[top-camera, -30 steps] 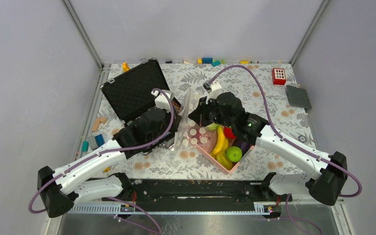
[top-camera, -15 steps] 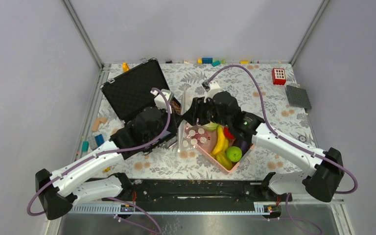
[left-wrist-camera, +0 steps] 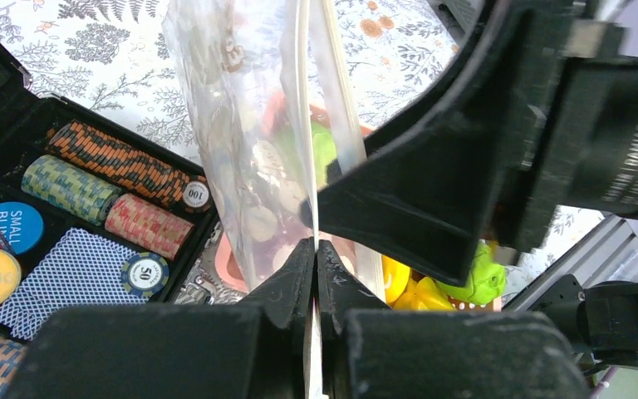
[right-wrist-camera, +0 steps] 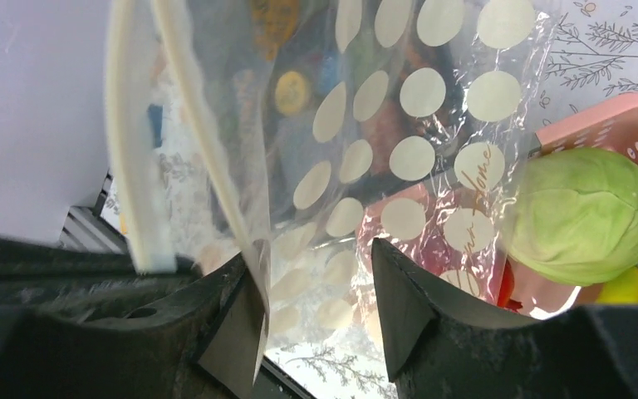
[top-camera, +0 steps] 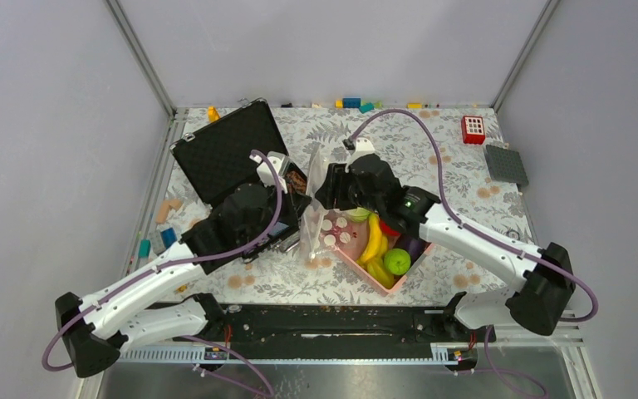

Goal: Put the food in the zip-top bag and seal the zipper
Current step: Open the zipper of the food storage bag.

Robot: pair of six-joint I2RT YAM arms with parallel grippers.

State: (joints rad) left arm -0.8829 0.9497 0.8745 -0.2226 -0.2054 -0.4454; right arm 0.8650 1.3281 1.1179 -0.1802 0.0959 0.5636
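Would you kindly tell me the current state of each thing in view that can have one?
zip-top bag, held upright, appears empty.
zipper, unsealed, its two strips apart.
left gripper, jaws shut on the zipper edge.
right gripper, jaws open at the bag's mouth edge.
food, lying in the pink basket, not yet bagged.
black case, lid open, chips inside.

Your floral-print table, with things mostly round its edges.
You have an open black case at the back left and a pink basket near the front centre. The zip-top bag seems to reach the surface just left of that basket. A red block and grey plate lie back right, with small coloured blocks along the far edge.
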